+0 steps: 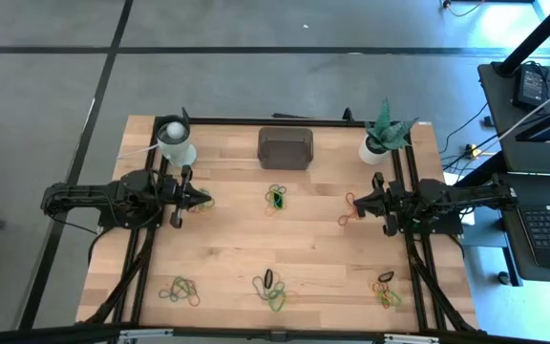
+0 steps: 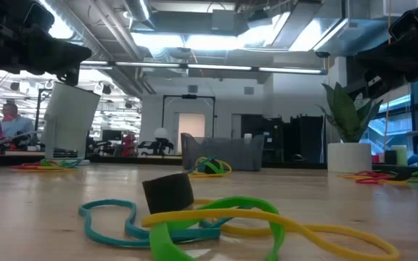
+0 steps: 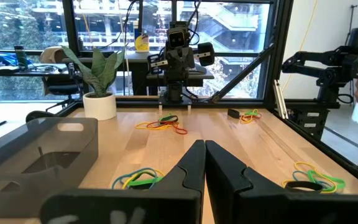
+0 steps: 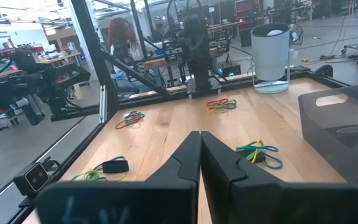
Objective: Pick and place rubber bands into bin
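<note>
Both arms are waiting at the table's sides with nothing in hand. The left gripper [image 1: 199, 200] is sitting with its fingers pressed together and empty, and the right gripper [image 1: 359, 203] is doing the same, its two fingers meeting in a closed point in its own wrist view.

The bin [image 1: 285, 147] is standing at the far edge of the table, midway between the white cup [image 1: 176, 140] and the potted plant [image 1: 382, 137]. It is looking empty, so by my judgement the task is only starting.

The rubber bands are lying in loose clusters, all outside the bin. The middle cluster [image 1: 276, 199] is lying just in front of the bin, about halfway between the two grippers. A red and orange cluster [image 1: 349, 209] is lying right at the right gripper's tip, on the bin's right. A red, yellow and blue-green cluster [image 1: 204, 203] is lying at the left gripper's tip. Three more clusters are lying along the near edge, well away from the bin.

Either arm probably only needs to open and drop onto the cluster at its own tip.
</note>
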